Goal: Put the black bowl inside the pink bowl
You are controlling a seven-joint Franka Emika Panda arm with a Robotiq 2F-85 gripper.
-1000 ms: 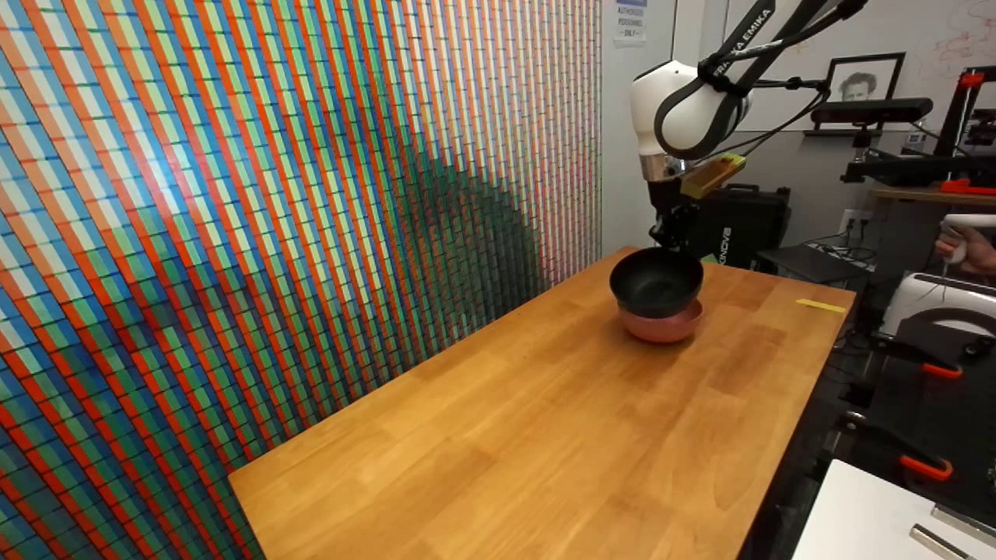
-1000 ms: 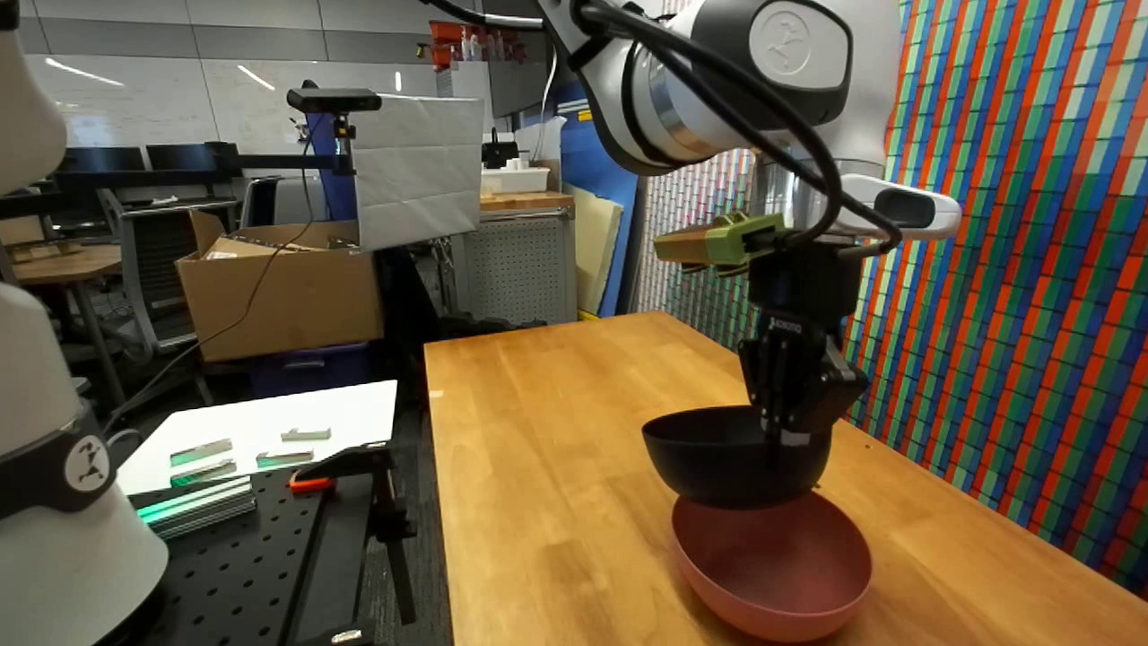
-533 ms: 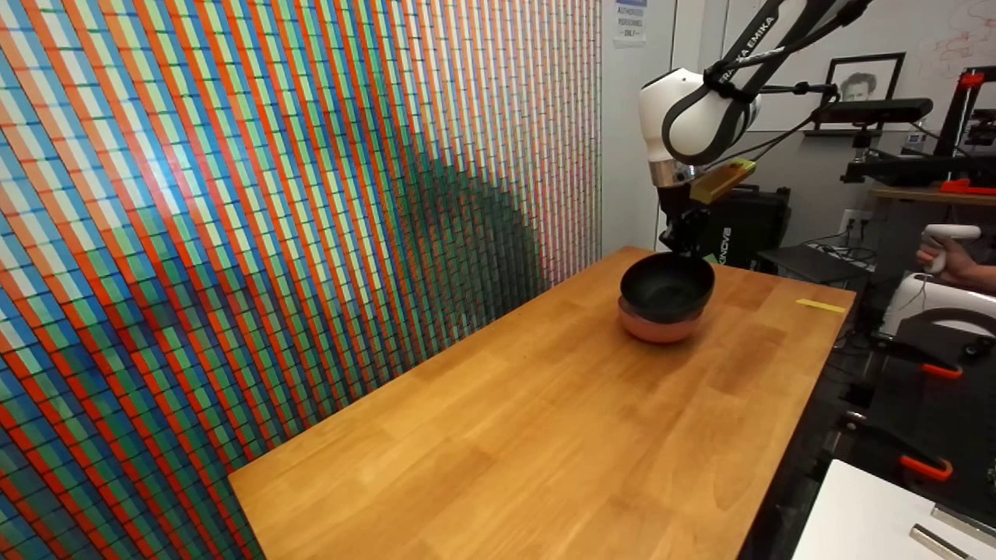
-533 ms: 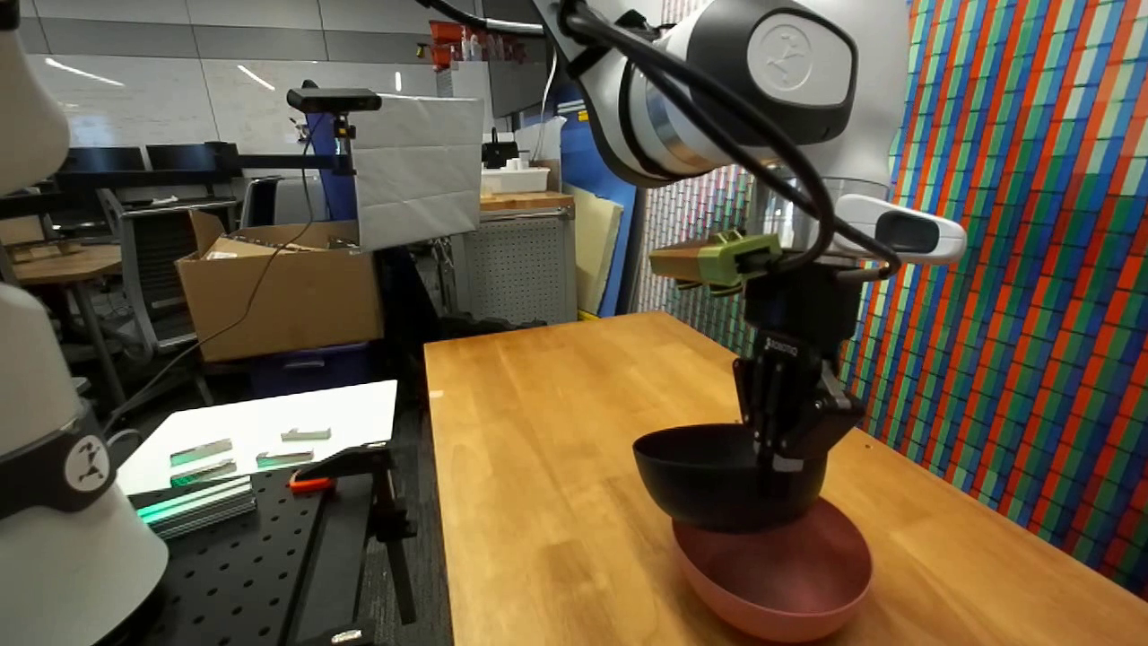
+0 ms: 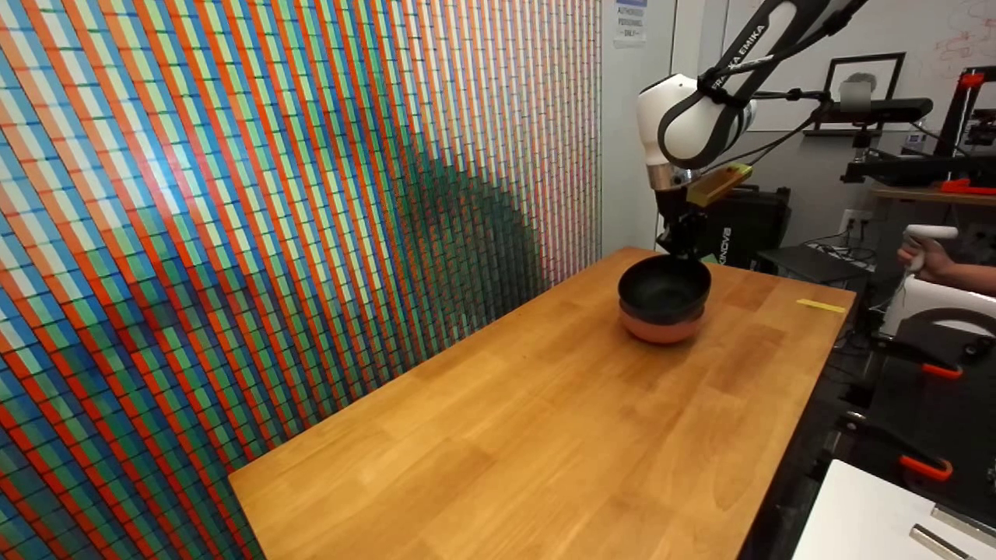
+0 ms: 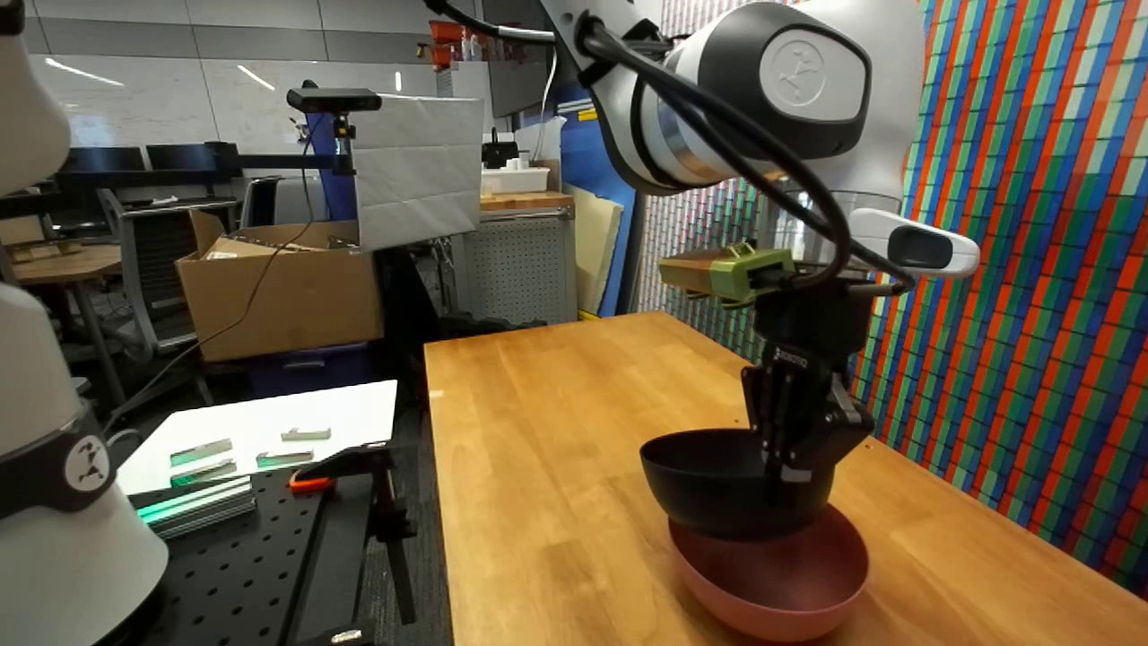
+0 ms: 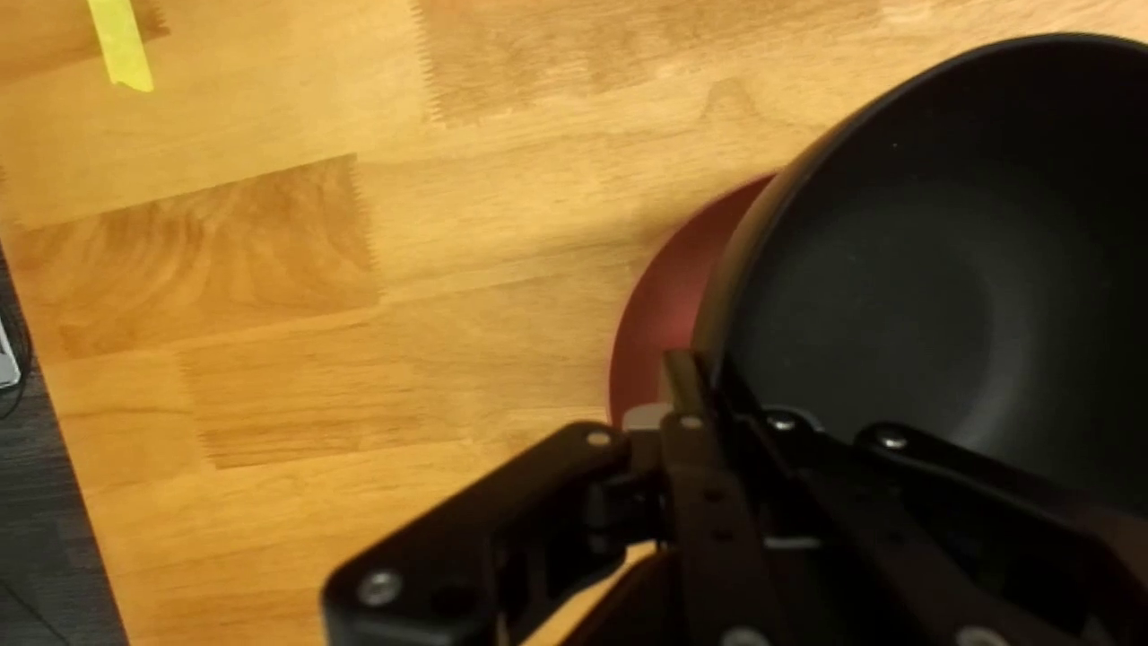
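Note:
The black bowl [image 6: 717, 493] is held by its rim above the pink bowl [image 6: 780, 606], partly overlapping its opening. In an exterior view the black bowl [image 5: 665, 289] looks nearly centred over the pink bowl [image 5: 661, 331], tipped towards the camera. I cannot tell whether the two bowls touch. My gripper [image 6: 782, 475] is shut on the black bowl's near-wall rim, one finger inside and one outside. In the wrist view the fingertips [image 7: 704, 381] pinch the black bowl [image 7: 897, 269], and a red crescent of the pink bowl [image 7: 655, 309] shows beneath it on the left.
The pink bowl stands on a wooden table [image 5: 506, 435] beside a colourful tiled wall [image 5: 311, 194]. A strip of yellow tape [image 5: 819, 305] lies near the table's edge. A white board with metal pieces [image 6: 269, 431] stands beside the table.
The gripper and the black bowl have come down closer to the pink bowl and shifted sideways over it. In the last half second the motion is small. The pink bowl stays nearly in place.

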